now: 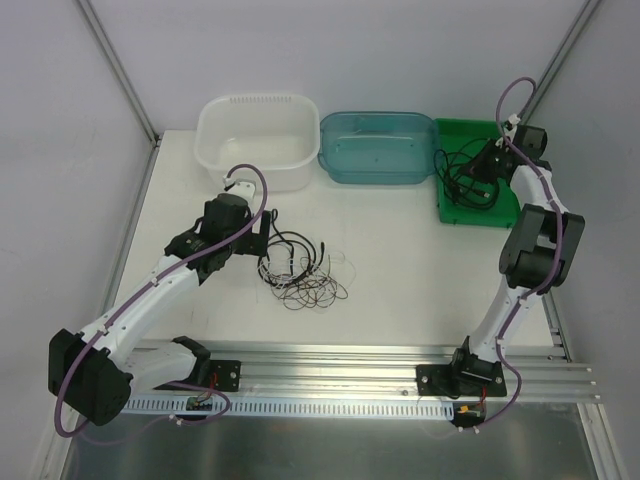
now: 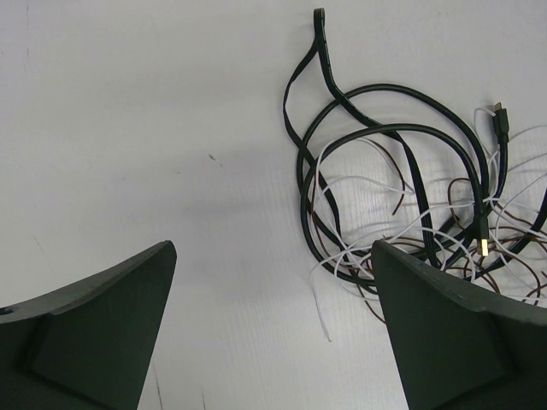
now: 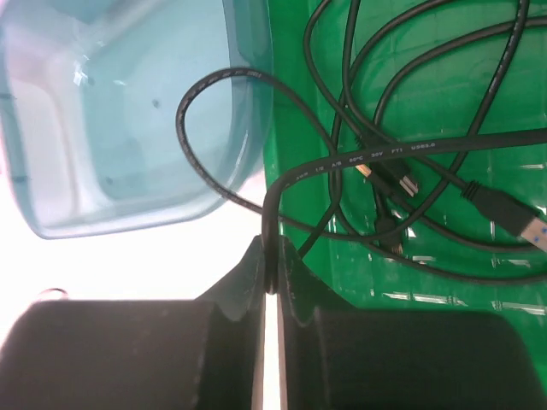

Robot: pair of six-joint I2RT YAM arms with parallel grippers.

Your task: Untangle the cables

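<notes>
left fingers [image 2: 102, 299]: spread wide, beside cable tangle [image 2: 402, 196] on worktop [image 2: 128, 128] | right fingers [image 3: 239, 290]: clamped on black cable [image 3: 376, 154] over green bin [image 1: 470, 222]

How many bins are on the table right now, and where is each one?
3. The white tub is at the back left, the translucent blue bin at the back centre, and the green tray at the back right, holding black cables. The right arm partly covers the tray, but no further bin shows.

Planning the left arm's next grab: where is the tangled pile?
Top view: the tangled pile lies on the table left of centre, just right of the open left gripper, in front of the white tub.
</notes>
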